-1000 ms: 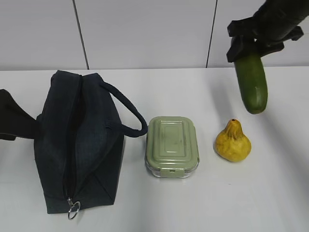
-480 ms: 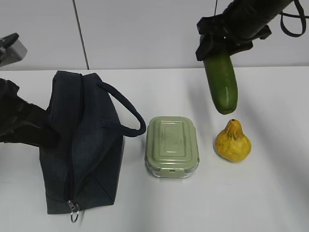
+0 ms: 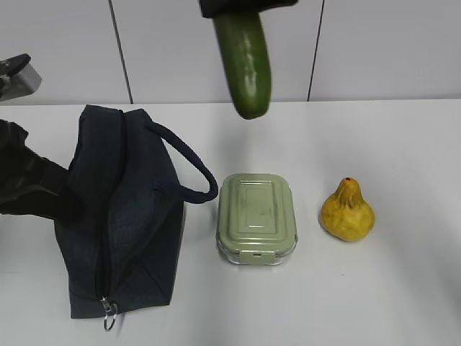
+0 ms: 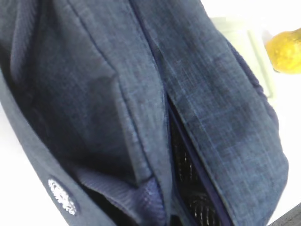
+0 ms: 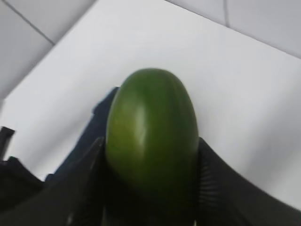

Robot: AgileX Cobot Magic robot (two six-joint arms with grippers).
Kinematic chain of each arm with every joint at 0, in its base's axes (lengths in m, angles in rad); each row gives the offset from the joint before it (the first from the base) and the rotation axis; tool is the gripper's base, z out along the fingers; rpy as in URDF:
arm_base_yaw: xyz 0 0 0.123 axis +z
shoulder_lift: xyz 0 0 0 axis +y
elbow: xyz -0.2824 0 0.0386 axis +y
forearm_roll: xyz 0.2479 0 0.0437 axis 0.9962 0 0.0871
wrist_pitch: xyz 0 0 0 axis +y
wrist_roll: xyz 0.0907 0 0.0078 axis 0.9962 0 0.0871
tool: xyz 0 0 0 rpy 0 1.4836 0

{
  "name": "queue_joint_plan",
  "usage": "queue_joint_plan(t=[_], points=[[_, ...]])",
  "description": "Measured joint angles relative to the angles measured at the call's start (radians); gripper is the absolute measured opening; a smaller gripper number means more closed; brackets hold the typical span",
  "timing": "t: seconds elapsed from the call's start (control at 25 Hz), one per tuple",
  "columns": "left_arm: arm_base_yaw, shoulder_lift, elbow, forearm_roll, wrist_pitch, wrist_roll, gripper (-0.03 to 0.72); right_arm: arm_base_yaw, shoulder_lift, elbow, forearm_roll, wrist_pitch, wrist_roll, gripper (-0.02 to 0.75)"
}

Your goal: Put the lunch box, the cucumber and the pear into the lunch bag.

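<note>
My right gripper (image 3: 245,6), at the top edge of the exterior view, is shut on the dark-green cucumber (image 3: 245,61). The cucumber hangs end-down high above the table, between the lunch bag (image 3: 137,216) and the lunch box (image 3: 256,216). In the right wrist view the cucumber (image 5: 150,122) sits between the black fingers of the gripper (image 5: 153,188). The yellow pear (image 3: 348,211) lies right of the lunch box. My left gripper (image 3: 68,205) presses into the bag's left side. In the left wrist view a ribbed black finger (image 4: 184,162) shows inside the zipper slit, with fabric (image 4: 94,94) pinched.
The bag's loop handle (image 3: 194,169) arches toward the lunch box. The metal ring pull (image 3: 109,312) hangs at the bag's near end. The white table (image 3: 403,288) meets a panelled wall behind. The pear (image 4: 286,49) shows beyond the bag in the left wrist view.
My right gripper has carried the cucumber left and upward, from above the pear to above the gap between bag and lunch box. My left arm closed in on the bag's left side, then held still.
</note>
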Motion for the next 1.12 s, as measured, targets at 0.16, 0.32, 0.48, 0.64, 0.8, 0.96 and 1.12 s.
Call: queue_joint_plan(t=[0.16, 0.32, 0.48, 0.64, 0.8, 0.96, 1.12], points=[[0.000, -0.027, 0.000, 0.011, 0.003, -0.003, 0.003, 0.061, 0.000, -0.007, 0.164, -0.035, -0.180, 0.355], [0.000, -0.044, 0.000, 0.036, 0.009, -0.021, 0.003, 0.102, 0.007, -0.007, 0.311, -0.072, -0.344, 0.355], [0.000, -0.046, 0.000, 0.097, 0.011, -0.059, 0.003, 0.110, 0.035, -0.007, 0.495, -0.072, -0.509, 0.355], [0.008, -0.046, 0.000, 0.116, 0.012, -0.067, 0.003, 0.112, 0.089, -0.007, 0.617, -0.072, -0.620, 0.355], [0.029, -0.046, 0.000, 0.123, 0.013, -0.068, 0.003, 0.114, 0.149, -0.007, 0.696, -0.062, -0.695, 0.355], [0.030, -0.046, 0.000, 0.124, 0.013, -0.068, 0.002, 0.128, 0.195, -0.007, 0.727, -0.057, -0.781, 0.355], [0.030, -0.046, 0.000, 0.124, 0.013, -0.069, 0.002, 0.149, 0.224, -0.005, 0.752, -0.057, -0.863, 0.356]])
